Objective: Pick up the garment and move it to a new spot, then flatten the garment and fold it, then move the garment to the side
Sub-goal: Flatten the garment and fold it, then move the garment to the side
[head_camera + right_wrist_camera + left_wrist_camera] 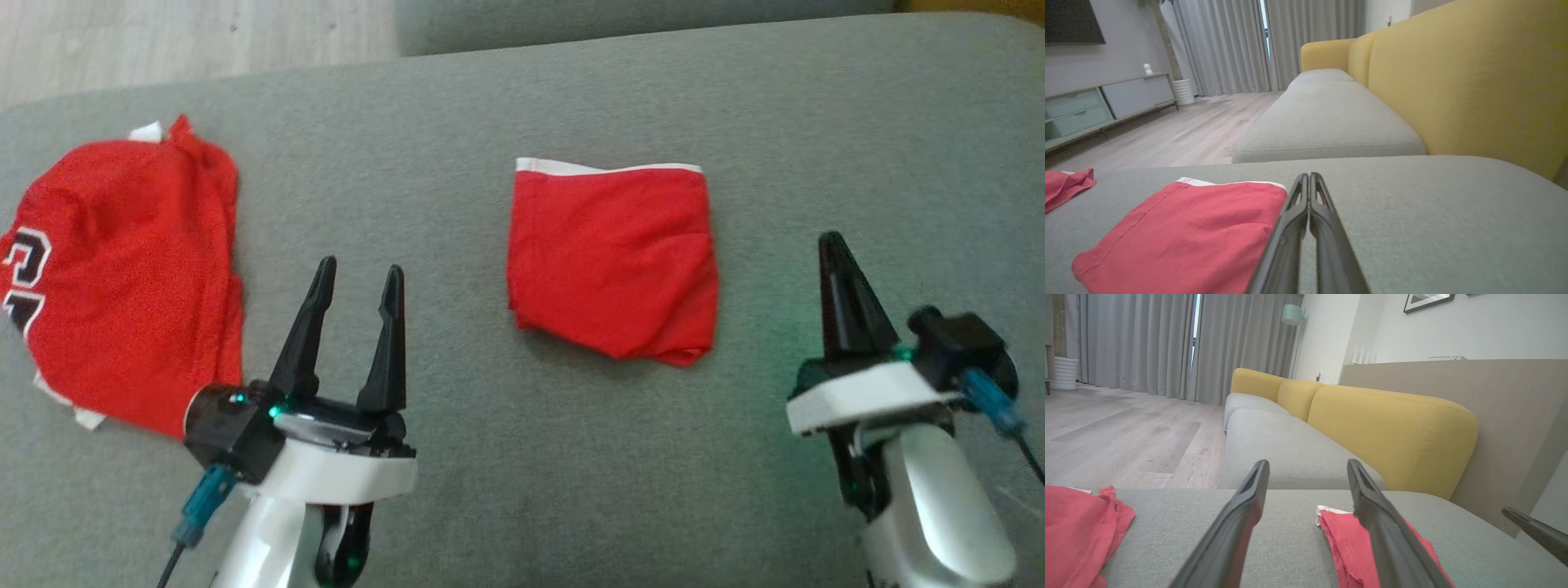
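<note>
**Folded garment seen on grey sofa cushion; the move aside is judged the step in hand.**

Head view: the left hand, fingers apart, and the right hand, fingers together, are held near the garment on either side, with nothing gripped. A red jersey is seen well to the garment's left. Left wrist view: the garment is partly hidden behind one spread finger. Right wrist view: the closed fingers are seen just beside the garment's edge. That edge is judged to need pinching next.

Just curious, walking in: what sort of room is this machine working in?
Most likely a home living room: a long sofa with yellow backrests, floor-length curtains, and a low cabinet along the wall.
</note>
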Motion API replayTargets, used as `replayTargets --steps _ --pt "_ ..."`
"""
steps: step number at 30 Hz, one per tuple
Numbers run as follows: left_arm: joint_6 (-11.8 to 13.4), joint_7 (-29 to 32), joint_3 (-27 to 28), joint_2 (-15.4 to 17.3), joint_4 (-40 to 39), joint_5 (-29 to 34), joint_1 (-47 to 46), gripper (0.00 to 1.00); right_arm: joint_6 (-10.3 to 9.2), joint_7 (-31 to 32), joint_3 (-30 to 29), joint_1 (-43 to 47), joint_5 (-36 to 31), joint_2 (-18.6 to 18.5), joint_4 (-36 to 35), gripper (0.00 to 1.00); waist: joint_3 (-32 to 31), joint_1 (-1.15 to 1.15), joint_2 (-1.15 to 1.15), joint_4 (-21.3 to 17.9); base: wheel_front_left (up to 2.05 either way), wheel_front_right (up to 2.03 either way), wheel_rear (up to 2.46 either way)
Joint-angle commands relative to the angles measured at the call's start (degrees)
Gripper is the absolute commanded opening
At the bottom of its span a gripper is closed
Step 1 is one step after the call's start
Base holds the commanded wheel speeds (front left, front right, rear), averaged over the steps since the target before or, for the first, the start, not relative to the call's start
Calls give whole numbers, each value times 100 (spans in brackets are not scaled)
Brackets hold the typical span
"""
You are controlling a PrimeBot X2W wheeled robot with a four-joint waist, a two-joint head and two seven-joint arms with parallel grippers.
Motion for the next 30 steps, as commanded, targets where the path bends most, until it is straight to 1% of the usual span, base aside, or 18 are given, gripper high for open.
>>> replayTargets --steps 1,3,8,9,10,21,30 --pt "9 -29 246 20 -171 -2 -24 100 -5 -53 71 80 150 58 -329 0 -71 0 0 -125 0 0 0" --pt "9 -29 266 20 -169 -97 34 100 -5 -53 84 278 204 58 -510 0 -97 0 0 -177 0 0 0" --pt "9 -29 309 20 -151 -112 155 100 -5 -53 3 537 378 58 -787 0 -149 0 0 -238 0 0 0" --pt "9 -29 312 20 -145 -111 177 100 -5 -53 6 573 384 58 -831 90 -159 0 0 -244 0 0 0" --pt "9 -29 310 20 -135 -105 193 100 -5 -53 44 607 399 58 -840 100 -170 0 0 -246 0 0 0" --pt "9 -29 277 20 -102 -14 195 100 -5 -53 35 624 325 58 -959 100 -206 0 0 -179 0 0 0" --pt "9 -29 190 20 -108 -41 158 100 -5 -53 -48 545 198 58 -852 100 -115 0 0 -58 0 0 0"
